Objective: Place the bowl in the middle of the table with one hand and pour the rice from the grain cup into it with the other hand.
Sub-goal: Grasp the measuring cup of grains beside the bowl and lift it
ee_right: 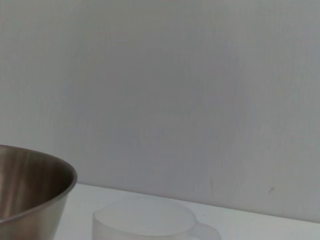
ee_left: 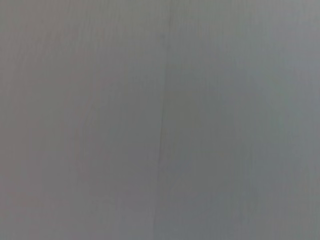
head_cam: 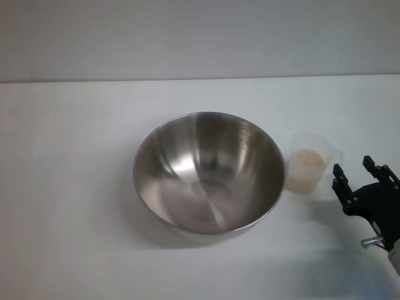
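Bowl (head_cam: pixel 209 175) sits mid-tabletop (head_cam: pixel 69 187), empty. Grain cup (head_cam: pixel 307 165) with rice (head_cam: pixel 306 159) just beside it. My right tool (head_cam: pixel 356 175), fingers spread, nears the cup: grasp next, then pour.

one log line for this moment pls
bowl: mid-table, empty | grain cup: upright beside bowl, holds rice | right claw: open, near cup, not gripping | left claw: out of view

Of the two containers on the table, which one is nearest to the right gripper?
The grain cup, clear plastic holding rice; it stands between the steel bowl and the open right gripper.
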Controlling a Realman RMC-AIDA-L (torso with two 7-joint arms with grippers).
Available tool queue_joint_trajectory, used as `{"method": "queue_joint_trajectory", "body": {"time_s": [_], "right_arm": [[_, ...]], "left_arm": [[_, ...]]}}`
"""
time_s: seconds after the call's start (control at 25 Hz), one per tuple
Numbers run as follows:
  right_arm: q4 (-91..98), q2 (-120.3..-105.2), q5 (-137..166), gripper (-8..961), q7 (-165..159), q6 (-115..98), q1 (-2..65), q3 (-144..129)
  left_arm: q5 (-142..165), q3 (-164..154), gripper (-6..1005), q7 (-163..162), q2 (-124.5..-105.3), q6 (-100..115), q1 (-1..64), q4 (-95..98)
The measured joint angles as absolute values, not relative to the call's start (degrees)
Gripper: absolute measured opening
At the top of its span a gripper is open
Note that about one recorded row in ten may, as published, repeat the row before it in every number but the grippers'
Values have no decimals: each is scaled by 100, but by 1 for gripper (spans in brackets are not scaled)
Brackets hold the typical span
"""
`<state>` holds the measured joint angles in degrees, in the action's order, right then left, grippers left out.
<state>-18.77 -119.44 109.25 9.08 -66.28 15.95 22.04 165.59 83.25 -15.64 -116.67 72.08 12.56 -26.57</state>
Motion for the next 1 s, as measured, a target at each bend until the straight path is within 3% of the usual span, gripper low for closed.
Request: {"method": "queue_joint_trajectory", "body": {"time_s": [1.0], "right_arm": [[-1734,-11944,10924,538,908,-6553,1746,2397]], "left_arm": [[16549,8354,453,-1564,-11689,7339,1237,-2620]]}}
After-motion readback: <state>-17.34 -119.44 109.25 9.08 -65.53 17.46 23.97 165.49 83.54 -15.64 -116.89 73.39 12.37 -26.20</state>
